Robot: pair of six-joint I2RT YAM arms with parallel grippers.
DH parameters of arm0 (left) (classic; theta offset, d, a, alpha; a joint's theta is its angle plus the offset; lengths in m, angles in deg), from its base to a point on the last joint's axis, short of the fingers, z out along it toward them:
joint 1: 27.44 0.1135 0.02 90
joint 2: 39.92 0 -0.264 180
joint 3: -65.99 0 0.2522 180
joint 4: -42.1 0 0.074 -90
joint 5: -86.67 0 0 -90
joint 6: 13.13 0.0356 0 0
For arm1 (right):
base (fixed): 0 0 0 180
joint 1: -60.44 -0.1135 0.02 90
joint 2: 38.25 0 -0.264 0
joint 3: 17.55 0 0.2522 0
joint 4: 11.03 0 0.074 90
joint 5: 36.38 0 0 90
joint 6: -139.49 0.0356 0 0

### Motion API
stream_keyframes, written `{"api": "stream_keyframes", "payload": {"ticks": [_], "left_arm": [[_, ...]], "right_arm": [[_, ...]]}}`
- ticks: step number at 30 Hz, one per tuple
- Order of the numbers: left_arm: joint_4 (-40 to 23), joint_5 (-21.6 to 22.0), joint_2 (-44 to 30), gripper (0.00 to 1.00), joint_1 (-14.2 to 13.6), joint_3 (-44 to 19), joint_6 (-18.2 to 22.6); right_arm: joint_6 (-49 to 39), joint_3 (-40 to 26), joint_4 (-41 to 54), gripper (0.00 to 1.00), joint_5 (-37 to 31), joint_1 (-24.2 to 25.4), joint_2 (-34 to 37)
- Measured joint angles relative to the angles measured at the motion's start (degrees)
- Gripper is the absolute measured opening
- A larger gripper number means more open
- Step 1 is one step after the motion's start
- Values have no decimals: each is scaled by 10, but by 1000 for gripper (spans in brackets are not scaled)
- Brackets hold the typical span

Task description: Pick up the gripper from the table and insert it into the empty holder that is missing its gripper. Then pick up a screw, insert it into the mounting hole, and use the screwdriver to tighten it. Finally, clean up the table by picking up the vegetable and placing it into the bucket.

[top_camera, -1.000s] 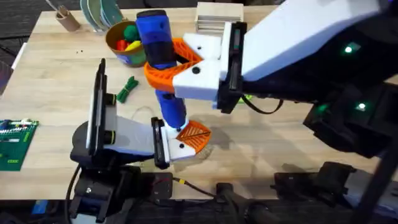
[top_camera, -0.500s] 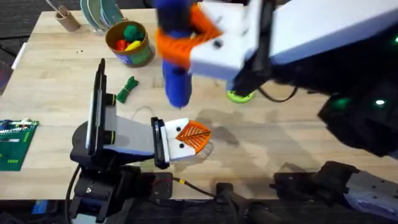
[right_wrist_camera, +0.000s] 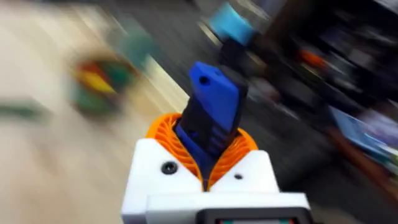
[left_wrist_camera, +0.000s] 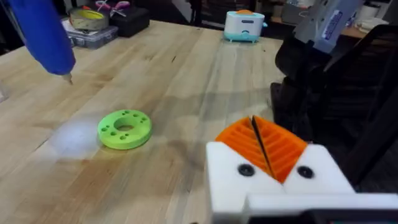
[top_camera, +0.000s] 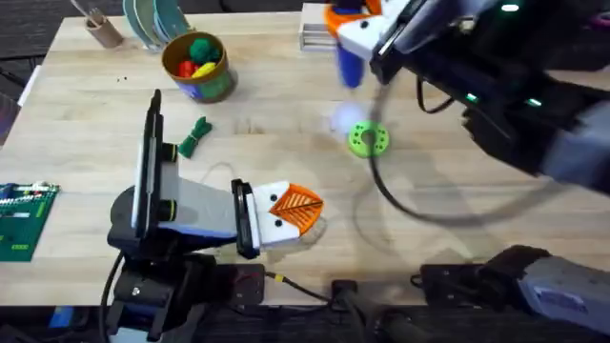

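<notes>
The right gripper [right_wrist_camera: 208,180], white with orange ribbed pads, is clamped around the thick bright-blue cylindrical handle of the stubby screwdriver [top_camera: 349,59], carried high at the upper centre of the overhead frame, its short metal tip pointing down toward the wooden desk [top_camera: 286,124]; in the left wrist view the blue handle [left_wrist_camera: 43,37] hangs at the upper left, tip clear of the wood. The left gripper [top_camera: 291,217] sits low in the lower centre of the overhead frame, its two orange ribbed pads pressed together with a thin dark seam between them, holding nothing that can be seen, both white blocks carrying orange tips. What the cleanup step turns on is the small dark-green bunched toy vegetable [top_camera: 194,135]: it lies on the desk left of centre, long axis running diagonally from lower left to upper right, just below the small round bucket with the yellow-orange inside and green-blue label [top_camera: 197,65] at the upper left. It lies up and to the left of the left gripper, and well apart from the right gripper across the frame, so the left arm looks the nearer one, and its gripper is free. A bright-green round disc with holes [top_camera: 367,139] rests just below the screwdriver, unrelated to that pick.
</notes>
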Motion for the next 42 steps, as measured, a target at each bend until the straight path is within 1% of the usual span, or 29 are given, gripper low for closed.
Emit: {"api": "stream_keyframes", "payload": {"ticks": [2,6,9,12,16,23,24,26,27,30,31,32,33,38,42], "left_arm": [[0,0,0,4,0,0,0],[0,0,0,4,0,0,0],[0,0,0,4,0,0,0],[0,0,0,4,0,0,0],[0,0,0,4,0,0,0],[0,1,0,4,0,0,0],[0,2,0,4,0,0,0],[0,2,0,4,0,0,0],[0,2,0,4,0,0,0],[0,2,0,4,0,0,0],[0,2,0,4,0,0,0],[0,2,0,4,0,0,0],[0,2,0,4,0,0,0],[0,2,0,4,0,0,0],[0,2,0,4,0,0,0]], "right_arm": [[-89,0,0,30,-35,36,51],[-236,0,1,30,-75,88,141],[-338,0,1,30,-89,105,194],[-427,0,11,30,-106,105,232],[-495,-1,13,30,-122,102,268],[-529,-8,14,36,-133,101,297],[-528,-8,16,88,-133,101,299],[-522,-8,21,285,-133,101,302],[-516,-8,22,403,-133,101,303],[-501,-13,10,860,-137,101,299],[-498,-17,9,955,-139,102,296],[-493,-19,9,983,-139,102,295],[-489,-19,10,988,-139,102,295],[-460,-19,10,992,-139,102,295],[-418,-19,11,992,-139,102,295]]}}
